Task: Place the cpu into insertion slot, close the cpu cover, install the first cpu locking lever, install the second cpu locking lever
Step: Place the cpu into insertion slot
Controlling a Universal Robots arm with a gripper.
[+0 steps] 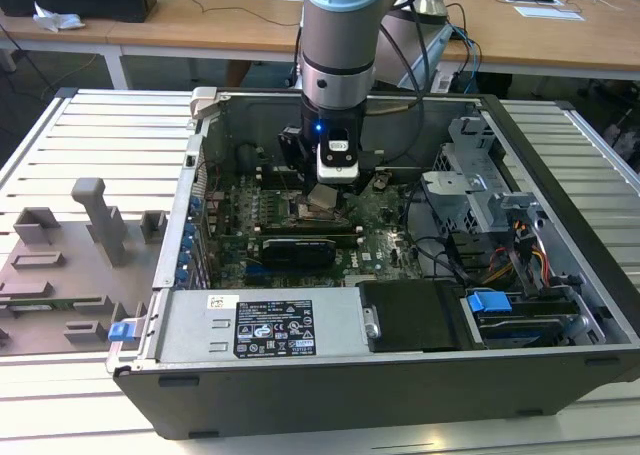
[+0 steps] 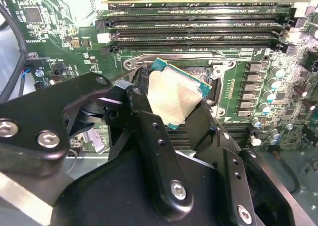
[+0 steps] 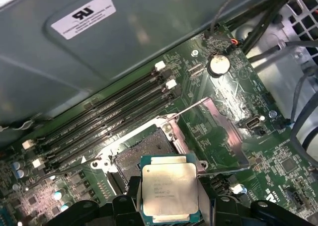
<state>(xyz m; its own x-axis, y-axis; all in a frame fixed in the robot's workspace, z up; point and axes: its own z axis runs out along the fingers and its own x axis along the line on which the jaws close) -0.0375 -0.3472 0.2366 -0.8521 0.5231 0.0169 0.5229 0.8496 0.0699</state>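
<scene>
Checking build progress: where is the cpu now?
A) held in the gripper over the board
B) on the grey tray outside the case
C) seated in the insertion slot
A: the gripper clamps the cpu, and the insertion slot shows its bare pin field.

The insertion slot (image 3: 144, 149) lies open upward; the cpu cover (image 3: 229, 132) stands aside; memory slots (image 3: 109, 114) crowd one side; the cpu (image 3: 169, 188) hangs above.
</scene>
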